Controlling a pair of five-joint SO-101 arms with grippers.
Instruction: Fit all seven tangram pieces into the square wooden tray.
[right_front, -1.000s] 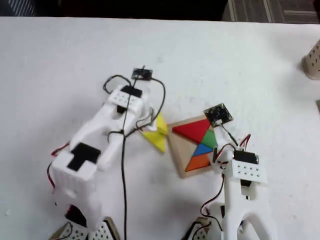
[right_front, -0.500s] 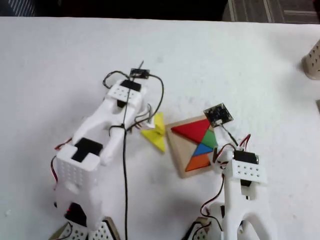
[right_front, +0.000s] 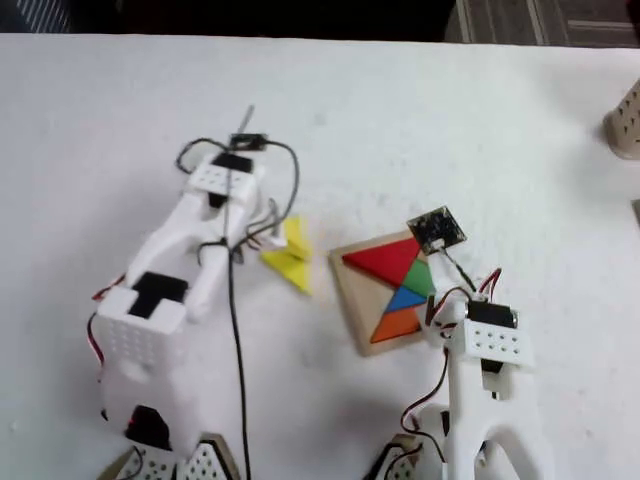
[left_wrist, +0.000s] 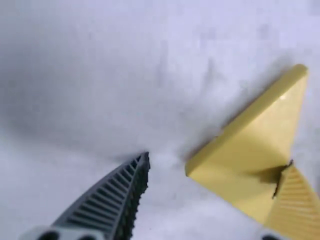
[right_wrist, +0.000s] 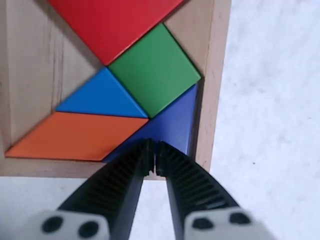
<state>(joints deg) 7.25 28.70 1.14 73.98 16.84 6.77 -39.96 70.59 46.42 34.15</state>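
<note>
The left gripper (left_wrist: 217, 162) was open, one finger touching the yellow triangle (left_wrist: 250, 145) on the white table (right_front: 120, 120) near the wooden tray (right_front: 350, 295), and the right gripper (right_wrist: 153, 150) was closed tight over the tray's edge, holding nothing.

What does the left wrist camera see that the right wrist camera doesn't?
Left wrist camera: a yellow triangle on the table, between the fingers of the open left claw.

Right wrist camera: the wooden tray holding a red triangle, a green square, a blue triangle, an orange piece and a dark blue piece, with the shut right claw over the tray's edge.

Both: the white table.
</note>
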